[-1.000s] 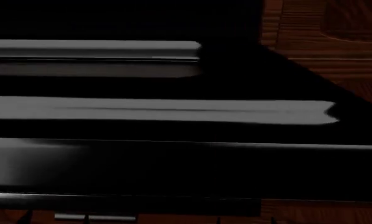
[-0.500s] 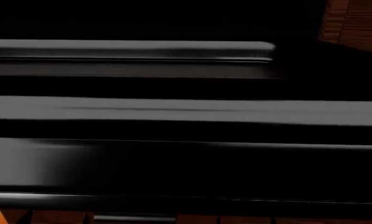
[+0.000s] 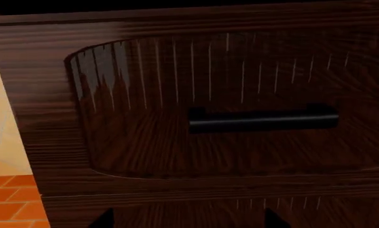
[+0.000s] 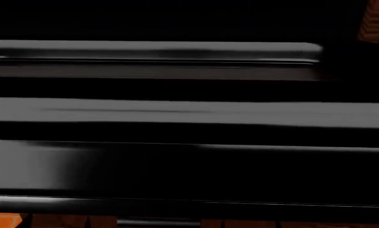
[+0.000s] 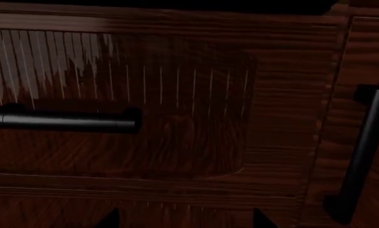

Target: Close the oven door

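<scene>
Your head view is filled by the oven door (image 4: 189,171), glossy black, its grey bar handle (image 4: 151,51) at the far side. Both wrist views face a wooden drawer front (image 3: 196,142). Both tools' fingertips are in view, set apart: both are open.

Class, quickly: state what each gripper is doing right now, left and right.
Left gripper: fingertips in view; open and empty.
Right gripper: fingertips in view too; open and empty.
</scene>
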{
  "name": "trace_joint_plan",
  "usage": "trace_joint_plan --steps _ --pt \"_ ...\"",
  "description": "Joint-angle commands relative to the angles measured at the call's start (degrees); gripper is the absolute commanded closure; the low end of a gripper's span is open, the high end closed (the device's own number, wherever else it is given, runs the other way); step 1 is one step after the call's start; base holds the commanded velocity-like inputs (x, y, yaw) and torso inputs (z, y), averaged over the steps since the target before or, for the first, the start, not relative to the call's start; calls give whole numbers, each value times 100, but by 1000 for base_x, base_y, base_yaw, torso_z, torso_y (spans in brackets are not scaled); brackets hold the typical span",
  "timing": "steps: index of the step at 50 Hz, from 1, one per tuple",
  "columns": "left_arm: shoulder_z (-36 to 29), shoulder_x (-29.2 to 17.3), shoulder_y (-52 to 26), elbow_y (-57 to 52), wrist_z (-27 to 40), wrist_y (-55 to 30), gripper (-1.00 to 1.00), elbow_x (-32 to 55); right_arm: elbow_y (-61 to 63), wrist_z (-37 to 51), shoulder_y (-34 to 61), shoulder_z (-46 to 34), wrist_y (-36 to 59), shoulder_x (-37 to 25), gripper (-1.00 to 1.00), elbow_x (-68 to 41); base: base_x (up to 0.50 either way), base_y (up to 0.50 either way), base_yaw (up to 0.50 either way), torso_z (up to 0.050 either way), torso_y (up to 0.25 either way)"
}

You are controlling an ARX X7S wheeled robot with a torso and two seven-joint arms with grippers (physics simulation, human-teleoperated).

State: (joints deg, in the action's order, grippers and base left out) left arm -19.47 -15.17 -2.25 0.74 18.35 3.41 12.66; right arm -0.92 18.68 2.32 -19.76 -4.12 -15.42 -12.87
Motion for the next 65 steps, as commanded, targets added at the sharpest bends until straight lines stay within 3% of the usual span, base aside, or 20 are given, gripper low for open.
trace_joint_plan --steps 1,27,42,45,52,57,63,65 --pt "-28 -16 -14 -23 20 -57 -100 30 -36 17 23 11 26 -1 -100 -81 0 0 0 0 0" --pt "-73 -46 -16 -36 72 -33 -100 59 -19 37 9 -26 -74 -47 -100 -107 312 0 0 0 0" --pt "-17 -144 -74 -207 -114 -341 -100 522 108 93 5 -58 -73 -70 -100 -92 0 0 0 0 0" --pt "-48 -168 -74 -373 92 -478 -100 333 232 110 55 -88 -6 -88 -100 -56 0 0 0 0 0" --pt "-5 -355 -65 -1121 275 -962 -100 385 1496 522 -101 240 980 -358 -100 -502 0 0 0 0 0" --pt "532 -549 -357 -2128 675 -2063 -100 1155 2534 739 344 355 2013 -664 -100 -672 0 0 0 0 0" --pt "953 -850 -749 -2697 828 -2714 -100 1685 3507 985 878 691 3095 -882 -100 -1325 0 0 0 0 0" --pt "1198 -982 -939 -3035 894 -3173 -100 2251 3699 1013 1041 742 3342 -921 -100 -1513 0 0 0 0 0"
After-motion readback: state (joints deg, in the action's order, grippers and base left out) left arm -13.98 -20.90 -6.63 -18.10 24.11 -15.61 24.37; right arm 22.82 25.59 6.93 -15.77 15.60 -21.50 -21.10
